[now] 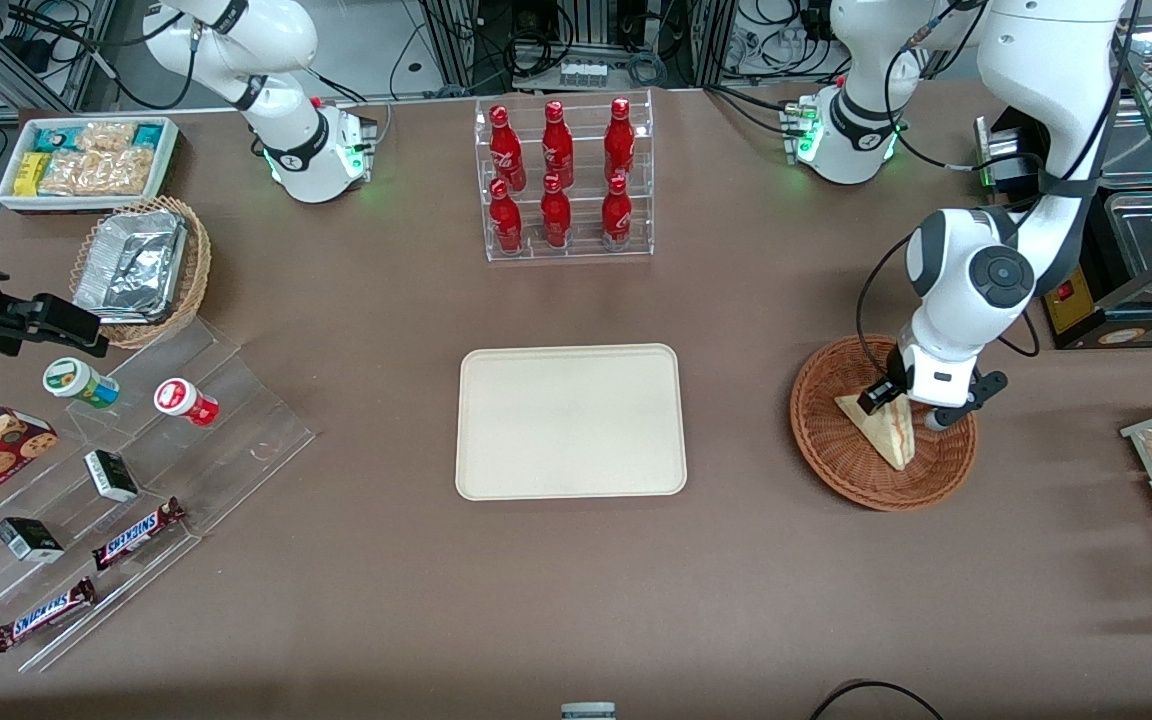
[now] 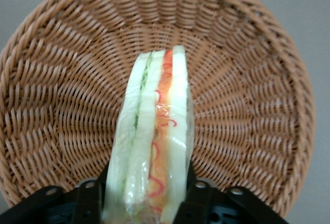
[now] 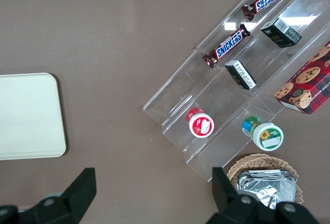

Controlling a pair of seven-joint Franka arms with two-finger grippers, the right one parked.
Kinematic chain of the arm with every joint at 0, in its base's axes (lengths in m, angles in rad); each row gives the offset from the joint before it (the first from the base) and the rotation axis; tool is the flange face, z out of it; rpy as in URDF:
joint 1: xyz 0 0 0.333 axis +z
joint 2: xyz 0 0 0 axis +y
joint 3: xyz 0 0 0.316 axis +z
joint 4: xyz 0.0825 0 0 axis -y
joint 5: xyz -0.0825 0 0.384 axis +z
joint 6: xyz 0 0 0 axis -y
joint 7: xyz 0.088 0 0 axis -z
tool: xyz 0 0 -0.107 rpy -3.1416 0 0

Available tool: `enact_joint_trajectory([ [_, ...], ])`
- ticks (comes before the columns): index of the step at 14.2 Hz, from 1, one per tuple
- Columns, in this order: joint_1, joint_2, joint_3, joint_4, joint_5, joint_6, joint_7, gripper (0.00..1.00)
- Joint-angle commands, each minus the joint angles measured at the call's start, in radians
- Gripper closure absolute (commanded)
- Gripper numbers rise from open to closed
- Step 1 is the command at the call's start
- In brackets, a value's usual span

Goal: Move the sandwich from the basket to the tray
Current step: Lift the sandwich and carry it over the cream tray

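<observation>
Brown table (image 1: 736, 560): gripper (image 1: 904, 405) inside basket (image 1: 841, 455), clamped on sandwich (image 2: 154, 147); tray (image 1: 570, 421) well apart, bare.

- Glossy white rounded arm shells with dark grey joint bands — a round grey cap on the link just above the gripper (image 1: 911, 405).
- Black cable looping beside that link.
- White wrist block with black brackets and black fingers (image 2: 198, 198).
- Base ring glowing green, well above the gripper.
</observation>
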Motion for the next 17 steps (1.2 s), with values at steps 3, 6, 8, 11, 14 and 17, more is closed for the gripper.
enact_joint_trajectory([
  [3,-0.008,-0.117,-0.036,0.060,0.002,-0.209,-0.018,1.00],
  [6,-0.008,-0.164,-0.104,0.207,0.006,-0.474,-0.029,1.00],
  [8,-0.008,-0.155,-0.182,0.333,0.008,-0.616,-0.054,1.00],
  [11,-0.010,-0.120,-0.317,0.390,0.019,-0.621,-0.098,1.00],
  [14,-0.042,-0.005,-0.434,0.487,0.101,-0.624,-0.158,1.00],
  [17,-0.190,0.130,-0.448,0.588,0.190,-0.622,-0.222,1.00],
])
